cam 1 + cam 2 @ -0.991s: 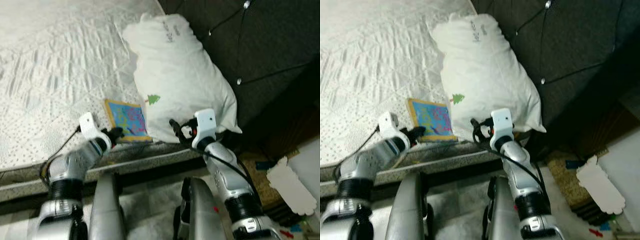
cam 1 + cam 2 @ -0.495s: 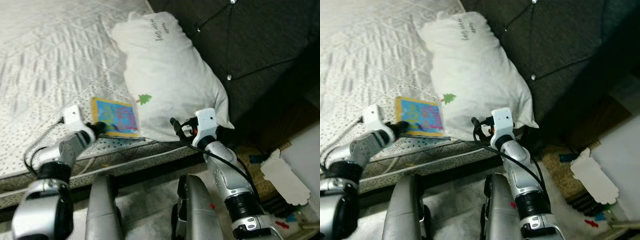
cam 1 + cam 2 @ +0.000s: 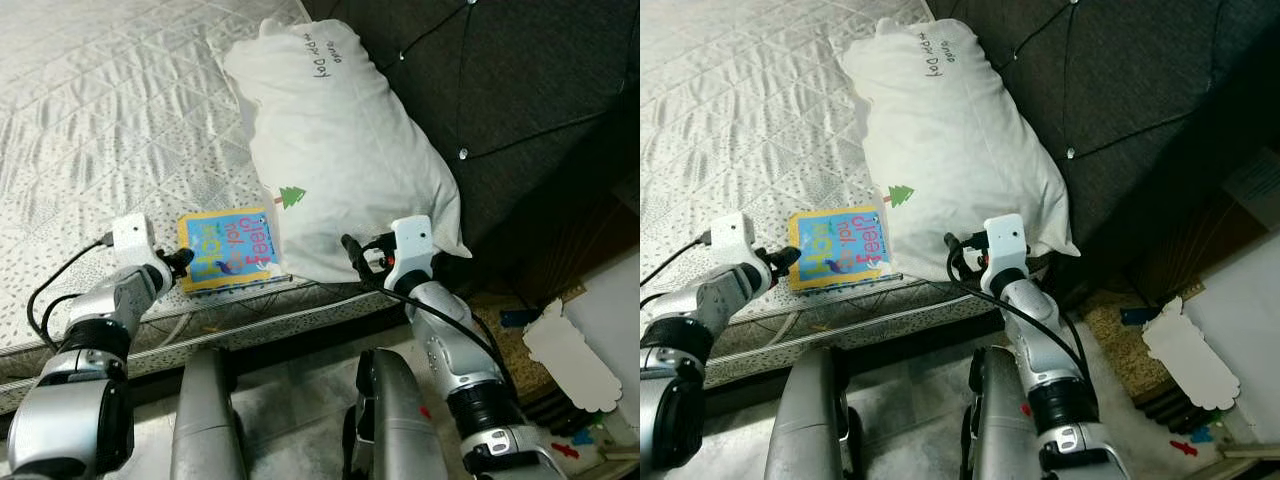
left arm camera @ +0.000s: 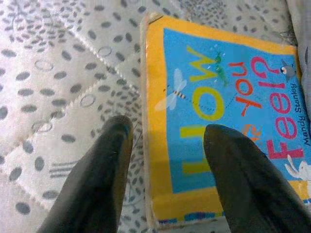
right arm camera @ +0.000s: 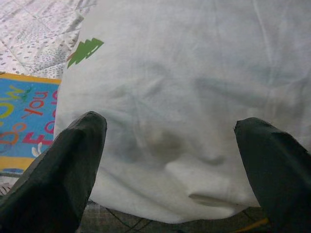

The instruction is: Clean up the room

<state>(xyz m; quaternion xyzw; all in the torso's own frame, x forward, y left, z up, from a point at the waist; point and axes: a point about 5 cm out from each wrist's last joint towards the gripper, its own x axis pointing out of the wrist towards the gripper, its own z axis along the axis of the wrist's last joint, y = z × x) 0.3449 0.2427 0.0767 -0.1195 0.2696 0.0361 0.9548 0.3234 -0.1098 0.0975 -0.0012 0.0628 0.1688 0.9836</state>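
Observation:
A yellow and blue children's book [image 3: 228, 248] lies flat on the quilted mattress [image 3: 100, 150] near its front edge, its right side touching a big white pillow [image 3: 340, 150]. My left gripper [image 3: 183, 259] is open at the book's left edge; in the left wrist view one finger [image 4: 99, 179] rests on the mattress and the other over the book [image 4: 218, 97] cover. My right gripper [image 3: 355, 255] is open wide at the pillow's front end, and the pillow [image 5: 184, 97] spreads between its fingers in the right wrist view.
A dark tufted headboard [image 3: 500, 90] stands right of the pillow. On the floor at the right lie a white scalloped sheet [image 3: 580, 355], a brown mat [image 3: 510, 345] and small coloured items. My own legs [image 3: 300, 420] stand against the bed frame.
The book has turned and now lies squarer to the bed's edge. My left gripper has drawn back left to the book's left edge. The right gripper stays at the pillow. The camera shifted a little.

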